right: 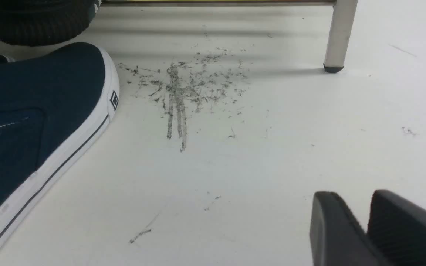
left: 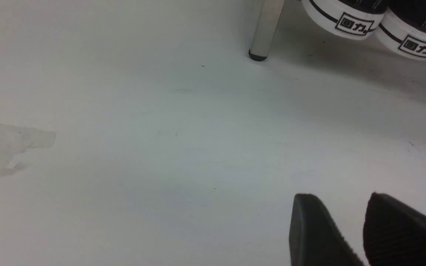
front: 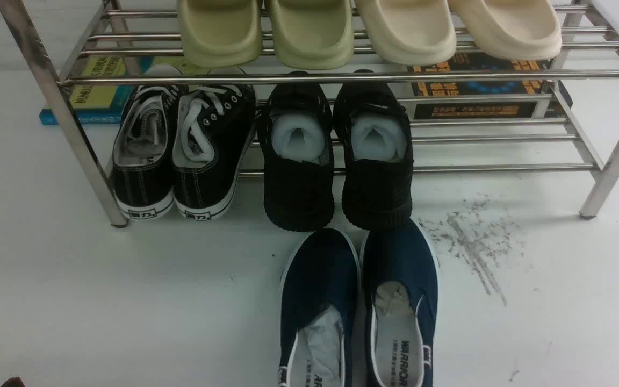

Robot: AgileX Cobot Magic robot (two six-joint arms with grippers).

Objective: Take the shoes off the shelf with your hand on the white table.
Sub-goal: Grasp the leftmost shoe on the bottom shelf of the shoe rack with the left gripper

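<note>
Underneath everything, a glossy white tabletop (front: 100, 301). Standing on it and spanning nearly the whole front view, a two-tier steel-rod shelf (front: 342, 78).

On the top tier: pale green slippers (front: 223, 32) beside cream slippers (front: 411, 32).

On the tabletop in front of the shelf, toes nearly touching the knit pair: navy slip-ons (front: 315, 279).

On the lower tier, middle: black knit shoes (front: 299, 188) stuffed with white.

On the lower tier, left end, just inside the front left leg: the shoes (front: 207, 172), black canvas with white laces, side by side, heels toward the robot and jutting past the front rod.

Behind the shelf: a blue-and-yellow book (front: 94, 97) and a dark book (front: 476, 88).

Low over bare tabletop, short of the left leg: left tool (left: 342, 195), narrow gap, gripping nothing.

Likewise near the right leg: right tool (right: 353, 194), narrow gap, gripping nothing.

Right of the slip-ons: grey scuff marks (front: 476, 242).
</note>
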